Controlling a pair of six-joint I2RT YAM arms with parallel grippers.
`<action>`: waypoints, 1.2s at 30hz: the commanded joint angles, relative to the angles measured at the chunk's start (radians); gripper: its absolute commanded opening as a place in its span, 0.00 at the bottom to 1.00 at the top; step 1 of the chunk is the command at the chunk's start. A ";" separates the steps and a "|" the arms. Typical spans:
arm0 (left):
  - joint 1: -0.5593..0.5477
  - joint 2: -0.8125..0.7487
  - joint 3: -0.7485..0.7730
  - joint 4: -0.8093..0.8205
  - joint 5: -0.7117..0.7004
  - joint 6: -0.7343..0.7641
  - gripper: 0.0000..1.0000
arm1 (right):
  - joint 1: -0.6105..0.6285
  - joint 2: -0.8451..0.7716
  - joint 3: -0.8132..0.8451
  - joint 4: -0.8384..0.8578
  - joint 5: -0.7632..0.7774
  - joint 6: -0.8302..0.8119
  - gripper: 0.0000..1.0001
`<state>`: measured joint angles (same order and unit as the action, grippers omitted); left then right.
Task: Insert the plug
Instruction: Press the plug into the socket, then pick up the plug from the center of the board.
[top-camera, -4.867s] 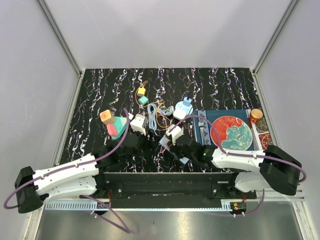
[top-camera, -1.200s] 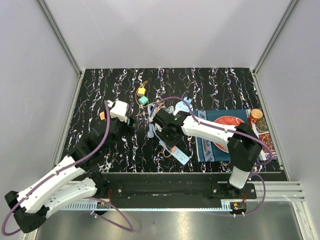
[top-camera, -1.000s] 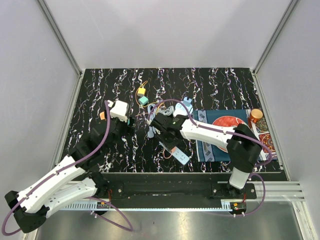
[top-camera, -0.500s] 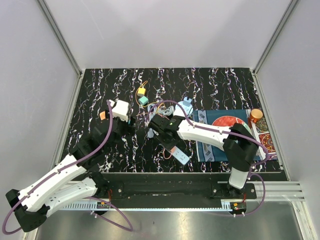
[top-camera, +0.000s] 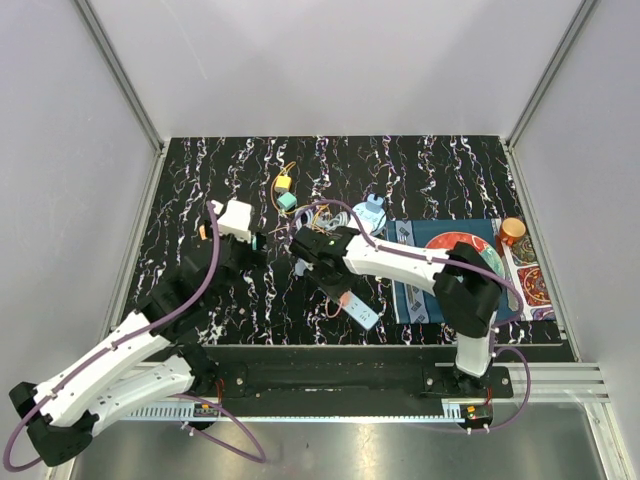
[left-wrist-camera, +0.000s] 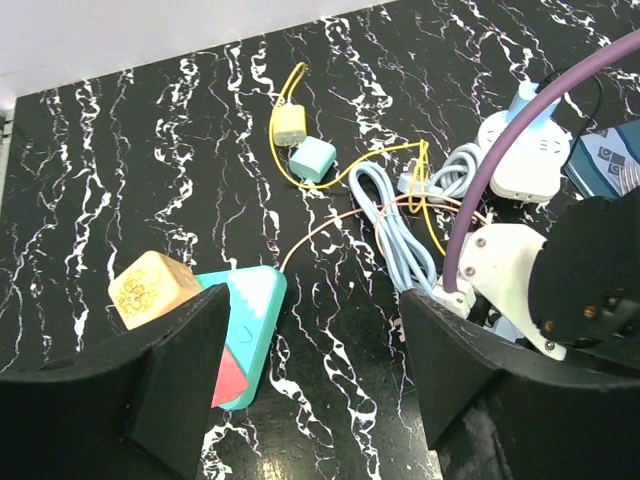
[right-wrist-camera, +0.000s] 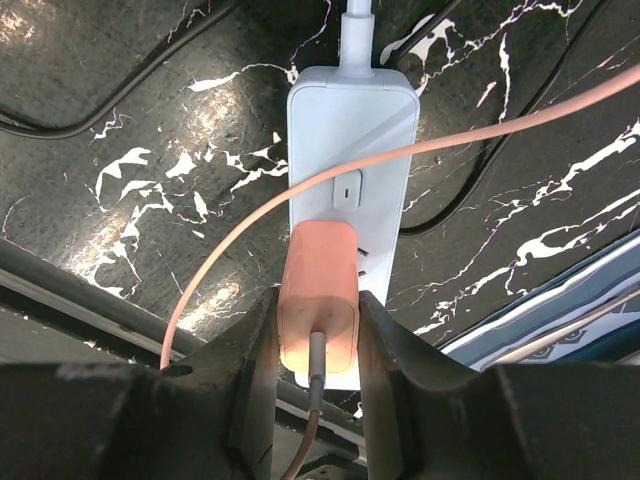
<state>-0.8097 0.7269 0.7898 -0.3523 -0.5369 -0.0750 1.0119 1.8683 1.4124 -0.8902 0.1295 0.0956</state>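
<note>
A salmon-pink plug (right-wrist-camera: 318, 300) with a pink cable sits between the fingers of my right gripper (right-wrist-camera: 318, 335), which is shut on its sides. The plug lies over the near end of a white power strip (right-wrist-camera: 352, 130), right below its switch. Socket slots show just beside the plug; whether its prongs are in is hidden. From above, the right gripper (top-camera: 336, 284) reaches down-right to the strip (top-camera: 360, 312) at the front centre. My left gripper (left-wrist-camera: 320, 380) hangs open over bare tabletop, beside a teal-and-red block (left-wrist-camera: 245, 325); the top view places the left gripper (top-camera: 243, 250) left of centre.
A wooden cube (left-wrist-camera: 150, 288), a yellow plug (left-wrist-camera: 290, 125), a teal plug (left-wrist-camera: 315, 158), a coiled blue cable (left-wrist-camera: 400, 235) and a white charger (left-wrist-camera: 525, 165) lie mid-table. A red plate (top-camera: 455, 250) on a mat and an orange cup (top-camera: 513, 230) stand at the right.
My right wrist has shifted a little to the left above the power strip, still holding the plug. The left arm has risen and moved to the left.
</note>
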 joint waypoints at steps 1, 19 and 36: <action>0.007 -0.037 0.003 0.016 -0.077 0.012 0.75 | -0.006 0.138 0.095 0.059 -0.019 -0.049 0.00; 0.007 -0.043 0.009 -0.004 -0.114 0.000 0.80 | -0.039 0.286 0.445 0.126 -0.064 -0.108 0.40; 0.217 0.317 0.247 -0.005 0.093 -0.149 0.82 | -0.271 -0.228 0.059 0.129 -0.016 0.013 0.91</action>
<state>-0.6598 0.9436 0.9306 -0.3748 -0.5419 -0.1596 0.8101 1.7493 1.6054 -0.7952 0.0715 0.0616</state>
